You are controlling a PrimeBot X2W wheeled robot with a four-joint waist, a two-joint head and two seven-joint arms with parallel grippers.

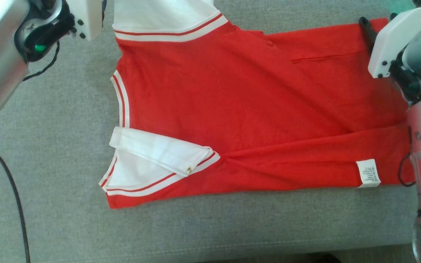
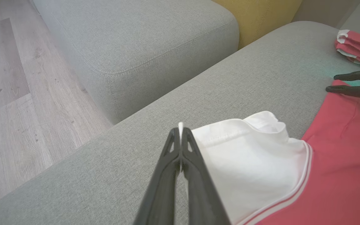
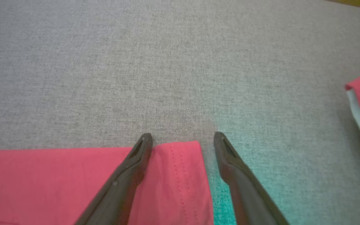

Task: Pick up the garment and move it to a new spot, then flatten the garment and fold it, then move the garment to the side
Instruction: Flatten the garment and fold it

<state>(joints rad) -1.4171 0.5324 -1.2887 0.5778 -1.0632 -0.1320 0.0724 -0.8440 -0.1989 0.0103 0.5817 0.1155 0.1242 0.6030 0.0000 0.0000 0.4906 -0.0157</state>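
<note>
Head view first, and we see the red garment [image 1: 250, 109] spread sideways across the grey sofa seat [image 1: 60, 153], its white sleeves toward our left and its hem toward our right. The body lies mostly flat, with a long crease running along the near edge. A white care label [image 1: 368, 173] shows near the hem on the near side. The near sleeve [image 1: 159, 153] is folded back on itself by the collar, while the far sleeve [image 2: 255, 162] runs up toward our left arm. Over to the left wrist view: the left gripper [image 2: 180, 131] is pressed tight, both fingers together, and a thin sliver of white cloth peeks out between the tips, so we have that sleeve's edge pinched low over the seat. The rest of the sleeve bunches just to the right of the fingers there, the red body beyond it. Now the right wrist view: the right gripper [image 3: 183, 137] stands wide apart at the hem's far corner, one finger over the red cloth, the other over bare grey fabric, the corner lying between them. Whether those tips touch the cloth, we cannot tell. A folded pile [image 2: 359, 47] of red and white sits farther along the seat, well apart from our garment.
</note>
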